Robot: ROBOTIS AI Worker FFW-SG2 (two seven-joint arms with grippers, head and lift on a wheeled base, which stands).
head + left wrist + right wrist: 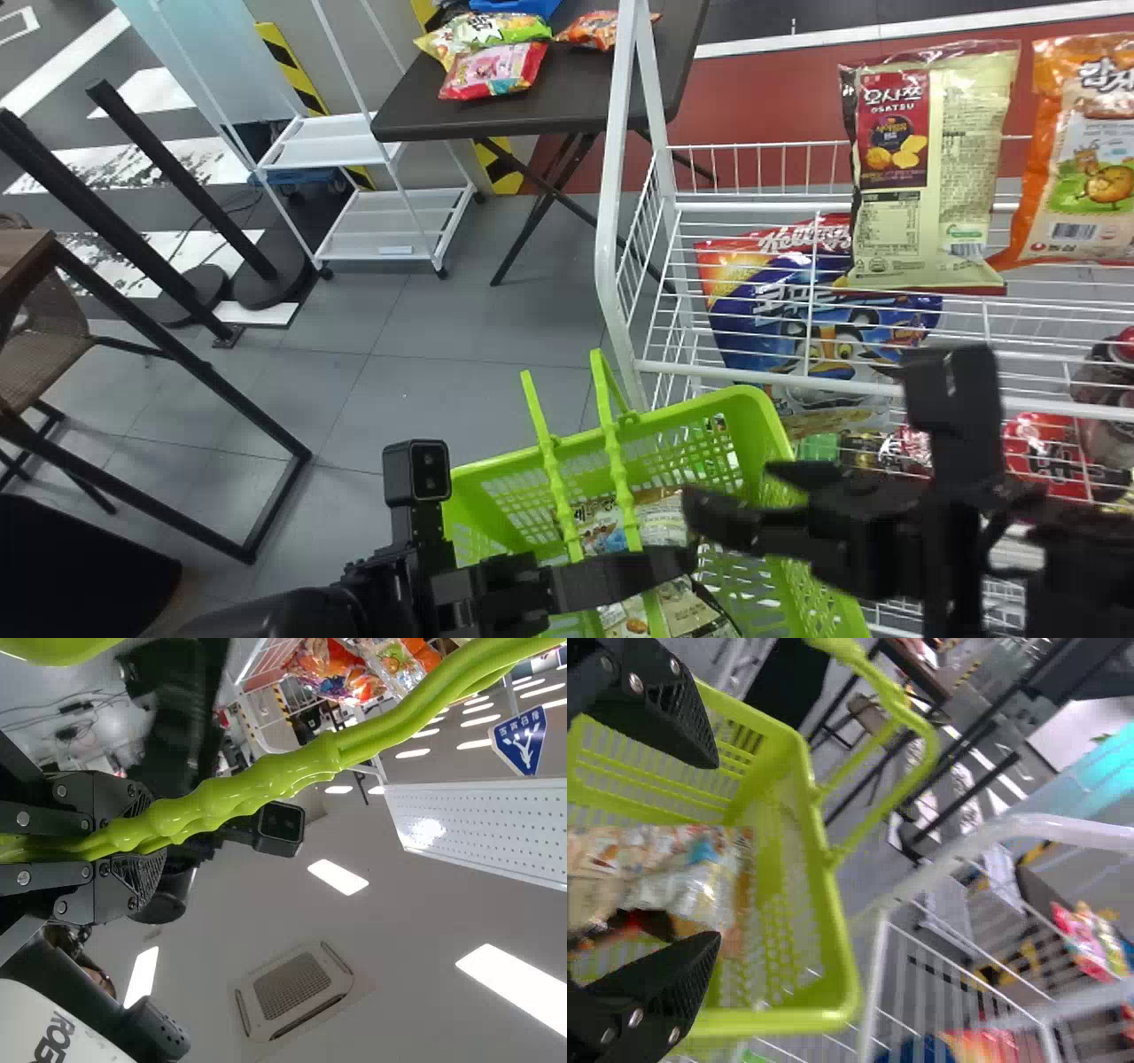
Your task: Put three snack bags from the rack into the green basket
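While the green basket (762,416) is held by its handles (617,470) in the left claw (656,571), the right claw (728,486) is placed at the basket's right-hand part, near the rim.

Item, right claw: fingers (673,713) set well apart, one facing the other; nothing is grasped between them.
Item, left claw: clenched on the handles, which are passed lengthwise between its two fingers.
Item, first packaged snack bag (660,514): laid inside the basket, beyond the right claw's fingertips and lower than them, not touched by them as far as can be seen.
Item, second packaged snack bag (678,611): found in the basket too, beside the first, on the near side of the right claw; partly hidden behind the left claw and a handle.
Item, cream snack bag with red panel (970,177): kept on the white rack (771,377), forward and to the right of the right claw, well apart from it.
Item, orange snack bag (1076,155): set just beside the cream one, farther right from the same claw.
Item, blue and red snack bag (762,301): lodged behind the rack's wires, forward of the right claw, partly covered by the cream bag.
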